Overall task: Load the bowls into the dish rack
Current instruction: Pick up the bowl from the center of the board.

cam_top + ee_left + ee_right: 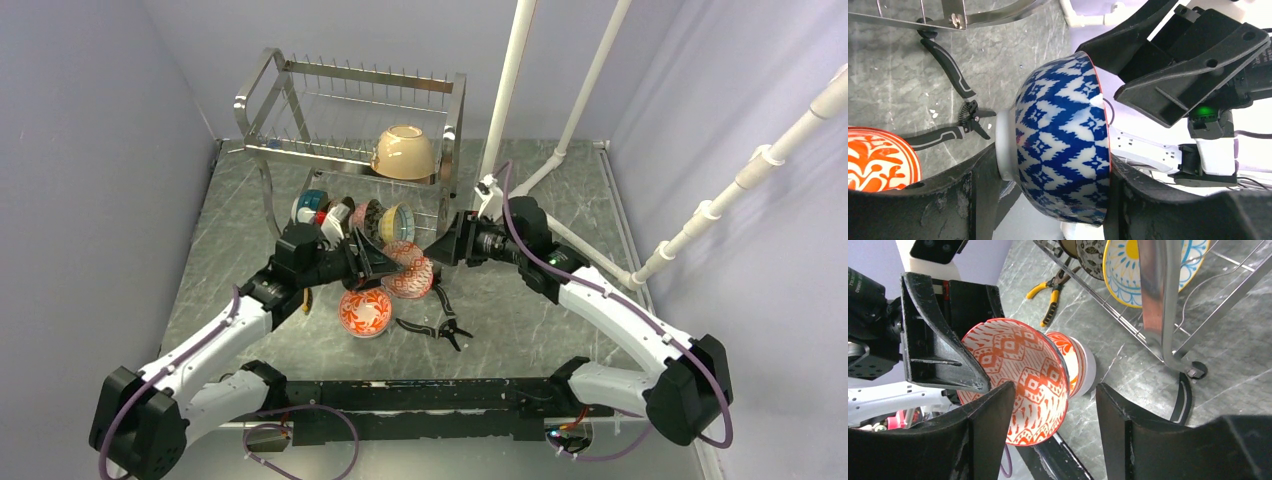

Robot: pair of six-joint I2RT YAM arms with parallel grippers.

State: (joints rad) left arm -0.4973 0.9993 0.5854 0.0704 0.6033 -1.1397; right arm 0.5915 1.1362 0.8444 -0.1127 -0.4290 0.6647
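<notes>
Grey marbled table point(580, 300). At frame centre the left gripper point(378, 262) clamps the blue-white zigzag bowl point(1063, 145) foot to rim. Just right of it, the right gripper point(452, 244) stands released. The likely next move is lifting the bowl up-frame into the dish rack point(350, 110). Seven bowls appear: the held one, a red bowl point(365, 312) on the table, seemingly four lower-tier bowls point(398, 224), and a tan bowl point(404, 152) above.

We saw the steel wire dish rack point(456, 115) standing two tiers high at the back. A tan bowl point(404, 152) lay tipped on its upper tier. A teal bowl with a yellow centre point(398, 222) and other patterned bowls point(312, 207) stood on edge below. A blue-and-white bowl point(1063, 145), orange-patterned inside, was held sideways before the rack. A red-patterned bowl point(364, 311) sat upright nearby.
</notes>
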